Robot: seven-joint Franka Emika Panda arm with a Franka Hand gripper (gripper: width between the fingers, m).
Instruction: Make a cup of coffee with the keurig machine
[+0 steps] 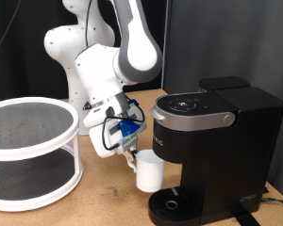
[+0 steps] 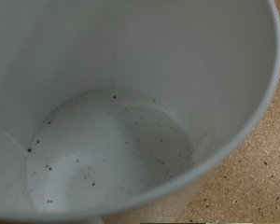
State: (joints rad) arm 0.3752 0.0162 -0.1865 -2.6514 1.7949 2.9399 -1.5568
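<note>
The keurig machine is a black box with a silver-grey handle, at the exterior view's right, lid closed. Its round drip tray sits at its base. The white cup hangs upright just to the left of the machine's front, slightly above and left of the drip tray. My gripper grips the cup by its handle, on the side away from the machine. The wrist view looks straight into the cup: its white bottom has small dark specks and no liquid. My fingers do not show in the wrist view.
A white two-tier round shelf stands at the exterior view's left on the brown wooden table. The white arm's base stands behind it. A black curtain hangs at the back.
</note>
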